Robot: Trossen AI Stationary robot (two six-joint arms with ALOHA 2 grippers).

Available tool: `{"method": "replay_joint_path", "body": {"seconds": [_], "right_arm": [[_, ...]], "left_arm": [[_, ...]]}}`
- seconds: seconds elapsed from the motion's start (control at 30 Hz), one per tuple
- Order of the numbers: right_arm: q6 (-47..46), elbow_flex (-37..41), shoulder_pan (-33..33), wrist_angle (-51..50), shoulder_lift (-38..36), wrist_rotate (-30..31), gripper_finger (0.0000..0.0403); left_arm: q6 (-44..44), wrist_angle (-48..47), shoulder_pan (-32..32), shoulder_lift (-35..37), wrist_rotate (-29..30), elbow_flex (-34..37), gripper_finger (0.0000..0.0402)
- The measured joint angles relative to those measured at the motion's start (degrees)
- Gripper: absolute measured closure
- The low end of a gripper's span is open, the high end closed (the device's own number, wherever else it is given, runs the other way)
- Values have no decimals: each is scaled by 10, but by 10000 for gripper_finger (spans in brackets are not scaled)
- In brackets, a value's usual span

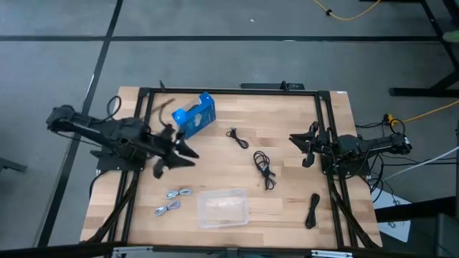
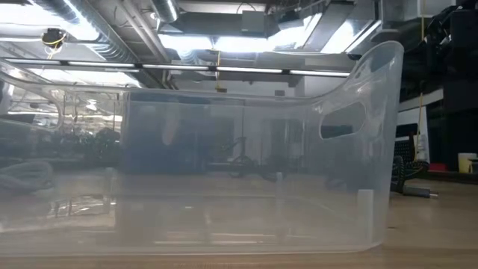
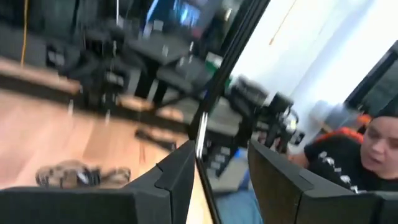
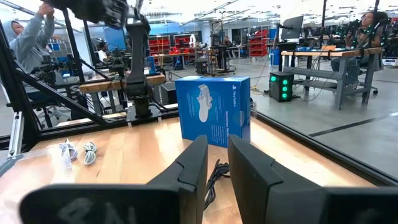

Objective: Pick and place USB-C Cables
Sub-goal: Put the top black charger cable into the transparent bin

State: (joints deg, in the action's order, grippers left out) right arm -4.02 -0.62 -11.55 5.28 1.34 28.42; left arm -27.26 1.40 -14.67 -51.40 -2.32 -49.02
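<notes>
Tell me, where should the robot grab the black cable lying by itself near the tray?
Probably across the middle of the bundled black cable, coming straight down from above. It lies flat on the table as a narrow strip, apart from the clear tray, so fingers could close across its short width.

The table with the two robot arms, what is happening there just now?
Nothing is held yet. The left claw hangs over the left part of the table, beside the blue box, fingers apart and empty. The right claw waits at the right edge, also open and empty. Three black cables lie loose on the wood, in the middle and to the right, and two light grey cables lie near the clear tray at the front. No cable is in the tray so far.
</notes>
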Motion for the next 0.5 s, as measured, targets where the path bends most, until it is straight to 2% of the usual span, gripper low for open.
{"method": "replay_joint_path", "body": {"seconds": [0.13, 0.23, 0.33, 0.5], "right_arm": [[0, 0, 0, 0, 0, 0, 334], [0, 0, 0, 0, 0, 0, 334], [0, 0, 0, 0, 0, 0, 334], [0, 0, 0, 0, 0, 0, 334]], "left_arm": [[-40, -144, -23, -80, 14, -120, 259], [-84, -247, -39, -131, 17, -176, 259], [-140, -313, -54, -169, 17, -200, 259], [-217, -440, -79, -212, 6, -202, 259]]}}
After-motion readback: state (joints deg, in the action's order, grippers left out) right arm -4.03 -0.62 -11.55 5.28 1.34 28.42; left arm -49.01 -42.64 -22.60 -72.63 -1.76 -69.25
